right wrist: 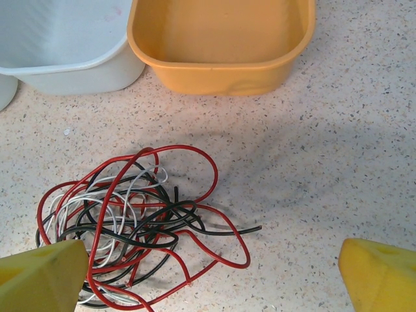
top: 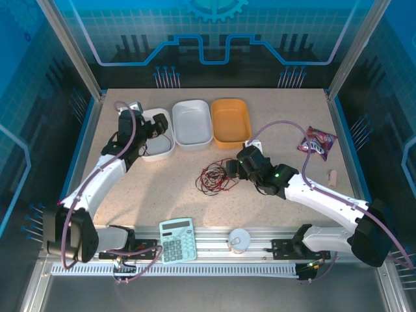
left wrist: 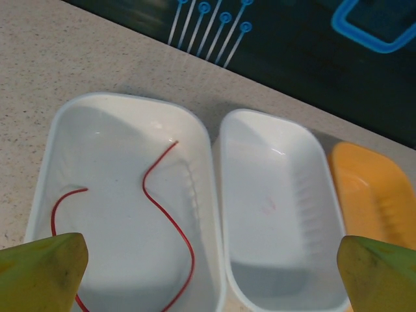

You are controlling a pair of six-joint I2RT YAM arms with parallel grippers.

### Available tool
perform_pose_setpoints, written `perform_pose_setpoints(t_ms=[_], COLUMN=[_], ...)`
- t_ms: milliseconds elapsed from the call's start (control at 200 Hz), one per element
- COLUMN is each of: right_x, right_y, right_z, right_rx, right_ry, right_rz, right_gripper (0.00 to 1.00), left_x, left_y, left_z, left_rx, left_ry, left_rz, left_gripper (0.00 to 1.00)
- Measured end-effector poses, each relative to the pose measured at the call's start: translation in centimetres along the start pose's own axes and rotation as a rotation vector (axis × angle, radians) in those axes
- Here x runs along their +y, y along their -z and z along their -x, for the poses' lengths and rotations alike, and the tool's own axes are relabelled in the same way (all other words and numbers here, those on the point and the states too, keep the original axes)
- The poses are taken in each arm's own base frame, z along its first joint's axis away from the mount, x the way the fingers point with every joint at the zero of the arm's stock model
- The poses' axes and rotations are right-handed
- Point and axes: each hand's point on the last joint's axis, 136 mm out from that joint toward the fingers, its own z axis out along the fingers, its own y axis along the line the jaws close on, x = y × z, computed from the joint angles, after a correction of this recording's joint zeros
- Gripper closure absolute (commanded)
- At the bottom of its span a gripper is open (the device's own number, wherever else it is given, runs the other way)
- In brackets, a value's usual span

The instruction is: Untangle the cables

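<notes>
Best lowered straight over one outer red loop of the cables (right wrist: 130,221), right gripper (right wrist: 208,276) spread wide, then closed on that single strand and drawn slowly right, clear of the knot. Left gripper (left wrist: 211,273) likewise wide apart and empty, poised above the far-left white tray (left wrist: 123,99), one red strand (left wrist: 170,221) curled inside. Mid-table, just near of the orange tray (right wrist: 221,71): thin red, black and white wires, looped loosely over one another.

Left arm (top: 97,179): stretched forward on the left side, wrist tilted down. Left claw (top: 158,125): jaws spread wide, empty. Right arm (top: 325,198): reaching low toward centre. Right claw (top: 231,169): jaws spread wide, empty.
</notes>
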Motion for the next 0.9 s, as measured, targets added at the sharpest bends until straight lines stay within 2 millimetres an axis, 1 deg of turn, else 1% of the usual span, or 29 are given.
perform_pose_setpoints(t_ms=[80,160,260,375,480,540,605,720,816,901], right_x=[0.0,0.0,0.0,0.0,0.1,0.1,-0.1,-0.7,-1.2,-1.5], right_y=[-0.1,-0.3,-0.5,-0.5,-0.3,-0.3,-0.2,-0.2,-0.1,-0.1], right_z=[-0.1,-0.2,-0.4,-0.4,0.2,0.3,0.1,-0.2,-0.5,-0.7], right_rx=[0.003,0.008,0.015,0.027,0.017,0.018,0.024,0.034,0.044,0.047], right_ry=[0.001,0.004,0.007,0.007,-0.004,-0.009,-0.012,-0.022,-0.031,-0.037], right_rz=[-0.002,-0.006,-0.011,-0.022,-0.022,-0.023,-0.032,-0.062,-0.084,-0.101], right_gripper=[0.00,0.00,0.00,0.00,0.00,0.00,0.00,0.00,0.00,0.00], left_x=[-0.7,-1.5,-3.1,-5.3,-6.6,-6.9,-6.7,-6.3,-6.5,-6.9], left_y=[1.4,2.6,3.7,4.5,5.0,4.8,4.2,2.9,2.1,1.7], left_z=[-1.0,-2.8,-5.7,-9.4,-12.7,-14.2,-15.6,-17.6,-19.2,-20.6], left_rx=[0.015,0.048,0.112,0.205,0.288,0.330,0.366,0.415,0.451,0.484], left_ry=[0.001,0.010,0.007,0.003,0.030,0.064,0.103,0.145,0.157,0.153], left_rz=[-0.065,-0.126,-0.194,-0.256,-0.283,-0.273,-0.240,-0.186,-0.166,-0.154], left_gripper=[0.01,0.01,0.01,0.01,0.06,0.11,0.17,0.20,0.27,0.30])
